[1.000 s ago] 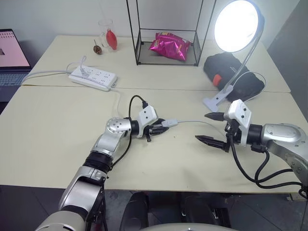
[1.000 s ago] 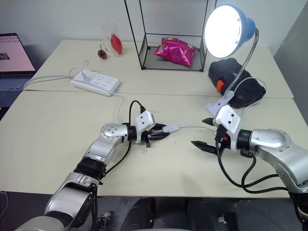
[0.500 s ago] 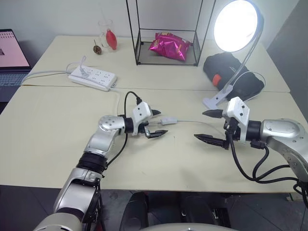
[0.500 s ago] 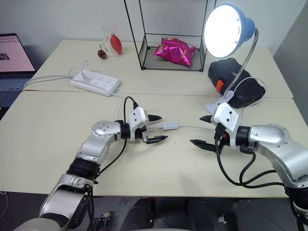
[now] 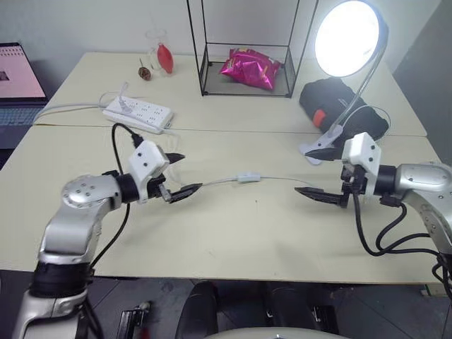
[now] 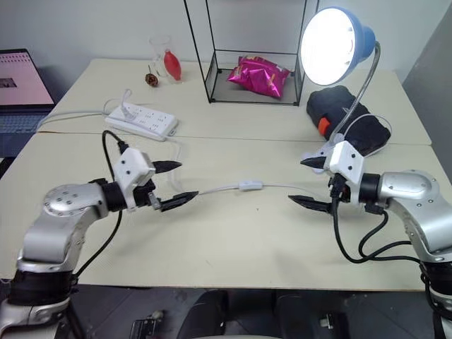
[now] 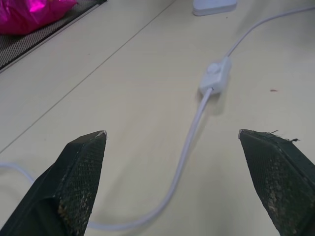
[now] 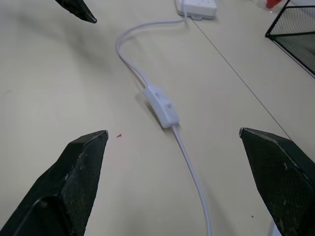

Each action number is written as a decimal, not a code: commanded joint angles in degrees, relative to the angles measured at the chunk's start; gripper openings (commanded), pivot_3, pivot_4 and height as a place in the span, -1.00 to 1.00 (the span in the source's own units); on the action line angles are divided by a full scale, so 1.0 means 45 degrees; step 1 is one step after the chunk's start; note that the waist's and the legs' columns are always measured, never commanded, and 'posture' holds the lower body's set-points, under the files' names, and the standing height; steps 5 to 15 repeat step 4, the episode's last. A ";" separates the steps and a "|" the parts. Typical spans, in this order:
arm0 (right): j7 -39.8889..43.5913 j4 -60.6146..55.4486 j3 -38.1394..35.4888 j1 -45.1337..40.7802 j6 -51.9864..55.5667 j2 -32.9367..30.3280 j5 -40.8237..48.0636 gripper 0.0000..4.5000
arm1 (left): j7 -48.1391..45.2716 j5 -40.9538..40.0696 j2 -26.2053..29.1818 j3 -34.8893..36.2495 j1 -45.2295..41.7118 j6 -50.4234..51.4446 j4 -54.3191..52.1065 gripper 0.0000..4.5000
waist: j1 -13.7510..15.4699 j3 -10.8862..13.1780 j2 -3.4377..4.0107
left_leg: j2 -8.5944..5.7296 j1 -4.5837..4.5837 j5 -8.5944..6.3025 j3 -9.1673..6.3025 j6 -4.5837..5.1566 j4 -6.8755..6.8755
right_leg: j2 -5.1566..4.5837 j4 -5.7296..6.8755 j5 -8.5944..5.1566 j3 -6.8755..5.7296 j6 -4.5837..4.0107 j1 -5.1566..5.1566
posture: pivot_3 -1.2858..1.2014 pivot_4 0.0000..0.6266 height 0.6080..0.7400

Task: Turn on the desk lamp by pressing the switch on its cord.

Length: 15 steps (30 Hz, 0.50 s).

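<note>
Left eye view: small white oblong switch (image 5: pixel 246 176) lies free on thin white cord (image 5: pixel 219 182), midway between left gripper (image 5: pixel 178 174) and right gripper (image 5: pixel 317 174), both spread wide, empty; blue-rimmed desk lamp (image 5: pixel 347 39) glows, so task looks done.

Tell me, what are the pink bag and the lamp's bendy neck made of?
The pink bag looks like shiny crinkly foil or plastic: it glints and wrinkles. The desk lamp has a silvery neck, probably flexible metal, judging by its sheen.
</note>
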 commanded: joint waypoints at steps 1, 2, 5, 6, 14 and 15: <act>0.0653 0.0287 -0.0548 -0.0164 -0.0597 -0.0170 0.0046 1.00 | 0.0120 -0.0547 0.0530 0.0804 0.0578 0.0438 -0.1049 0.99 | 0.0001 0.0000 0.0000 | -0.0002 0.0000 0.0000 0.0000 0.0000 0.0008 | 0.0000 0.0000 0.0000 0.0000 0.0000 0.0004 | 0.03 -0.52 1.00; 0.0788 0.0482 -0.0472 -0.0191 -0.0817 -0.0196 -0.0138 1.00 | 0.0063 -0.0571 0.0692 0.0931 0.0833 0.0388 -0.1097 0.99 | -0.0001 0.0000 0.0000 | -0.0002 0.0002 0.0000 0.0003 0.0000 0.0016 | 0.0000 0.0001 0.0000 0.0001 0.0001 0.0006 | 0.03 -0.52 1.00; 0.0966 0.0736 -0.0361 -0.0234 -0.1114 -0.0219 -0.0377 1.00 | 0.0009 -0.0639 0.0859 0.1089 0.1114 0.0347 -0.1144 0.99 | -0.0003 0.0000 0.0000 | -0.0004 0.0004 0.0000 0.0009 0.0000 0.0026 | 0.0001 0.0002 0.0000 0.0001 0.0001 0.0006 | 0.03 -0.52 1.00; 0.0966 0.0736 -0.0361 -0.0234 -0.1114 -0.0219 -0.0377 1.00 | 0.0009 -0.0639 0.0859 0.1089 0.1114 0.0347 -0.1144 0.99 | -0.0003 0.0000 0.0000 | -0.0004 0.0004 0.0000 0.0009 0.0000 0.0026 | 0.0001 0.0002 0.0000 0.0001 0.0001 0.0006 | 0.03 -0.52 1.00; 0.0966 0.0736 -0.0361 -0.0234 -0.1114 -0.0219 -0.0377 1.00 | 0.0009 -0.0639 0.0859 0.1089 0.1114 0.0347 -0.1144 0.99 | -0.0003 0.0000 0.0000 | -0.0004 0.0004 0.0000 0.0009 0.0000 0.0026 | 0.0001 0.0002 0.0000 0.0001 0.0001 0.0006 | 0.03 -0.52 1.00; 0.0966 0.0736 -0.0361 -0.0234 -0.1114 -0.0219 -0.0377 1.00 | 0.0009 -0.0639 0.0859 0.1089 0.1114 0.0347 -0.1144 0.99 | -0.0003 0.0000 0.0000 | -0.0004 0.0004 0.0000 0.0009 0.0000 0.0026 | 0.0001 0.0002 0.0000 0.0001 0.0001 0.0006 | 0.03 -0.52 1.00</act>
